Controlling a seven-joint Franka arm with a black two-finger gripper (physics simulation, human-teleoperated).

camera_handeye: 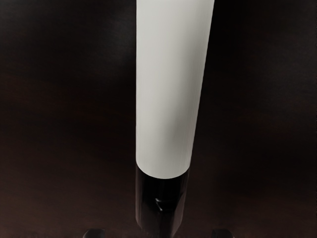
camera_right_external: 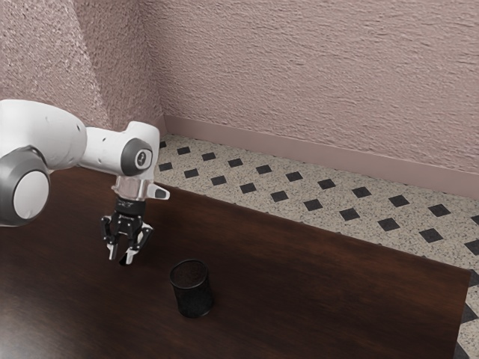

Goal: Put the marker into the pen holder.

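Observation:
In the exterior view the gripper [camera_right_external: 122,256] points down, low over the dark table, to the left of the black pen holder [camera_right_external: 195,298] and apart from it. The pen holder stands upright with its mouth up. In the wrist view the marker [camera_handeye: 166,89] has a white barrel and a glossy black end. That black end lies between the two dark fingertips of the gripper [camera_handeye: 158,233], with a gap on each side, so the gripper is open around it. The barrel looks wider away from the fingertips, as if rising toward the camera.
The dark wooden table [camera_right_external: 337,292] extends to the exterior view's right, its far edge running along a tiled floor [camera_right_external: 299,190]. Behind the floor stands a rough pinkish wall [camera_right_external: 322,75].

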